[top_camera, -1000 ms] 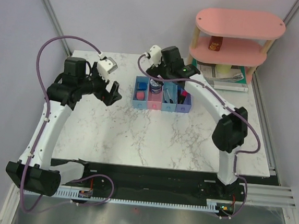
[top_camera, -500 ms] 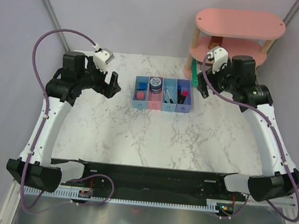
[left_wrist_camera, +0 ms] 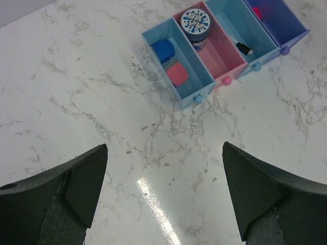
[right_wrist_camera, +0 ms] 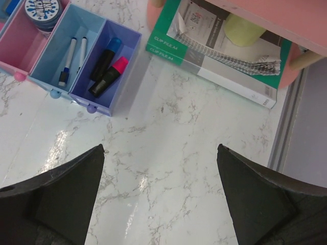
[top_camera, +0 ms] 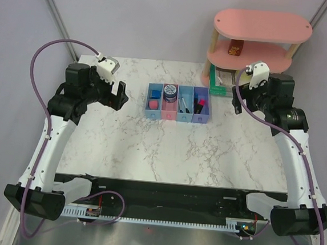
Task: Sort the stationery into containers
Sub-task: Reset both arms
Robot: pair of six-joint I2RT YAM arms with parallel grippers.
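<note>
The four joined bins (top_camera: pixel 177 118) stand at the table's back middle. The left light blue bin holds a blue eraser (left_wrist_camera: pixel 163 50) and a pink eraser (left_wrist_camera: pixel 177 74). The pink bin holds a blue-lidded jar. The second light blue bin holds two thin pens (right_wrist_camera: pixel 72 60). The purple-blue bin holds two black highlighters (right_wrist_camera: pixel 108 70), one blue-ended, one pink-ended. My left gripper (top_camera: pixel 120 94) is open and empty, left of the bins; it also shows in the left wrist view (left_wrist_camera: pixel 164 191). My right gripper (top_camera: pixel 235 100) is open and empty, right of the bins; it also shows in the right wrist view (right_wrist_camera: pixel 161 191).
A pink oval two-tier shelf (top_camera: pixel 262 27) stands at the back right with a small red box (top_camera: pixel 234 49) on its lower tier. A green-edged book (right_wrist_camera: pixel 214 51) lies under the shelf. The table's right edge (top_camera: pixel 287 145) is near my right arm.
My right arm has swung from over the bins to the right, beside the shelf. My left gripper has drawn back a little to the left.
</note>
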